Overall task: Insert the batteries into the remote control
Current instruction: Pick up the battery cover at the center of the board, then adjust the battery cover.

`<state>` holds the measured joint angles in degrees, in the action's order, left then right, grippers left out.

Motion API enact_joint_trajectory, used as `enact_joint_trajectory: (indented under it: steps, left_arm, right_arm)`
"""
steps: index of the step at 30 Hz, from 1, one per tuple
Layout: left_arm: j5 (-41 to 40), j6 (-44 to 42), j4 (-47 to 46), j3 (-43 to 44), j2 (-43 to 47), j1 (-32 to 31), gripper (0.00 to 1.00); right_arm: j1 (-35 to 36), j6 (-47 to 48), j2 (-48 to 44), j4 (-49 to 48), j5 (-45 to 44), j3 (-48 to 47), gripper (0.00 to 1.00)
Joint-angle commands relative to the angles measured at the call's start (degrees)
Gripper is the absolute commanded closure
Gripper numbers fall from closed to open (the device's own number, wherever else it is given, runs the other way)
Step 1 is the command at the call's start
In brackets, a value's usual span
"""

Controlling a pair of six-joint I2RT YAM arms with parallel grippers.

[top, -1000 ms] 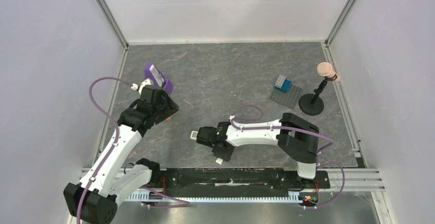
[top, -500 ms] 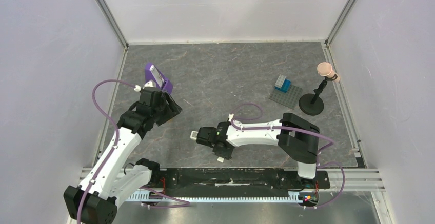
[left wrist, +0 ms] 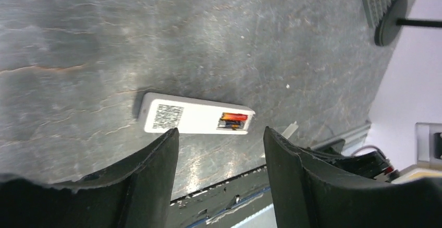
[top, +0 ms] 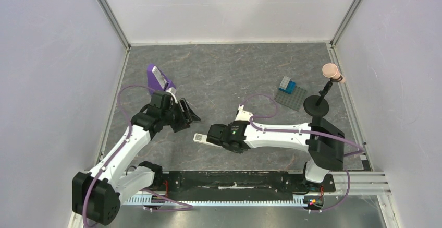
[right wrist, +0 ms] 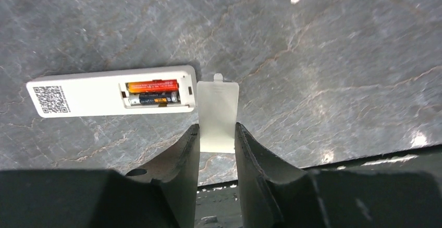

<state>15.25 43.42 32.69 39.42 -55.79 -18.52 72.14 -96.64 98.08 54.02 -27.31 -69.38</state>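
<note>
Batteries [right wrist: 152, 93] sit side by side in the open bay of the remote control [right wrist: 83, 98], red-orange beside dark; the remote lies face down on the table [right wrist: 312, 56], label up; the right pincer [right wrist: 216, 130] is closed narrowly on the battery cover [right wrist: 217, 103], whose tab end lies just beside the bay; the left pincer [left wrist: 220, 134] hangs wide open and empty over the remote. Closing the bay looks like what remains; the cover should go down flat, tab lined up with its slot, then slide along the remote's length; the free pincer could brace the far end so the light body does not skid.
</note>
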Motion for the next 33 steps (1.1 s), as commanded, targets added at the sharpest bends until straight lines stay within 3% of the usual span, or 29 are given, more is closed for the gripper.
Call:
enact_joint_trajectory:
  steps: [1, 6, 13, 22, 33]
  left_arm:
    - [8.9, -2.5, -9.0, -1.3, -2.0, -2.2, 0.34]
    - [10.8, -2.4, -14.3, -1.2, -5.9, -7.6, 0.34]
    - [12.5, -3.0, -17.2, 0.5, -13.0, -11.4, 0.34]
    - [14.8, 0.7, -23.7, -1.1, -14.4, -12.3, 0.34]
    - [21.6, 1.1, -31.3, -4.3, -14.9, -15.3, 0.34]
  right_arm:
    - [-0.2, 7.3, -4.3, -1.3, -9.4, 2.3, 0.68]
    - [-0.3, 23.6, -8.5, -9.6, -12.2, 5.4, 0.71]
    - [-0.3, 47.5, -17.8, -24.7, -8.1, 15.0, 0.77]
    - [-0.6, 65.8, -28.4, -39.2, 3.4, 25.5, 0.77]
    - [-1.4, 78.8, -28.4, -41.5, 15.1, 25.7, 0.78]
